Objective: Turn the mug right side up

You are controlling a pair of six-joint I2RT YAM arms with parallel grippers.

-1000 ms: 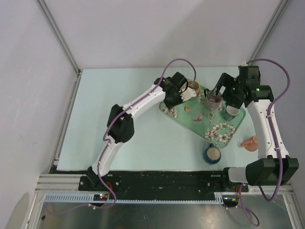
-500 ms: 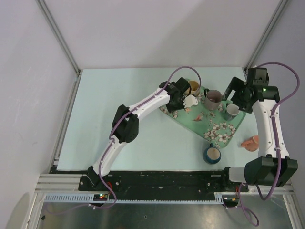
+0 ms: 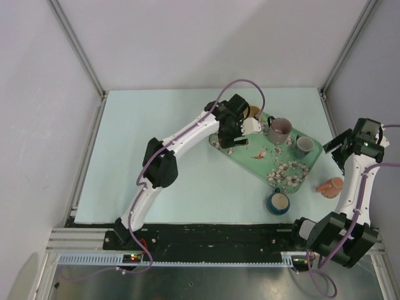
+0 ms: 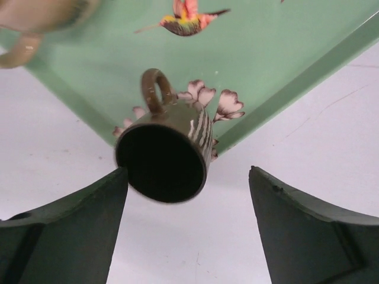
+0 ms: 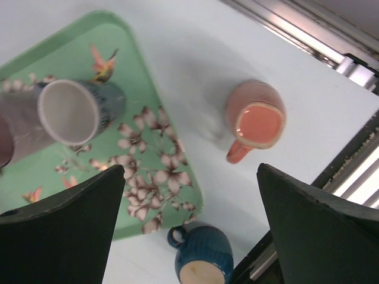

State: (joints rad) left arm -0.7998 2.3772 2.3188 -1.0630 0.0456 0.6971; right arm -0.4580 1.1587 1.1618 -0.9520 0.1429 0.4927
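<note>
The tan mug (image 3: 255,113) stands at the far corner of the green tray (image 3: 275,170), mostly hidden behind my left wrist. In the left wrist view it is a blurred tan shape (image 4: 35,13) at the top left edge, and I cannot tell which way up it is. My left gripper (image 3: 230,145) (image 4: 188,171) is open over the tray's left corner, apart from the mug. A small brown striped cup (image 4: 163,157) shows between its fingers, dark opening toward the camera, close to the left finger. My right gripper (image 3: 340,145) (image 5: 190,168) hangs open off the tray's right side, holding nothing.
On the tray (image 5: 77,53) stand a mauve mug (image 3: 279,129) and a grey-blue cup (image 3: 304,145) (image 5: 68,112) with a white inside. A dark blue mug (image 3: 279,202) (image 5: 201,266) and a salmon mug (image 3: 329,185) (image 5: 256,118) sit on the table beside the tray's near right edge.
My left gripper has gone from shut to open and stayed over the tray's left corner. The right arm has swung from over the tray to the table's right edge.
</note>
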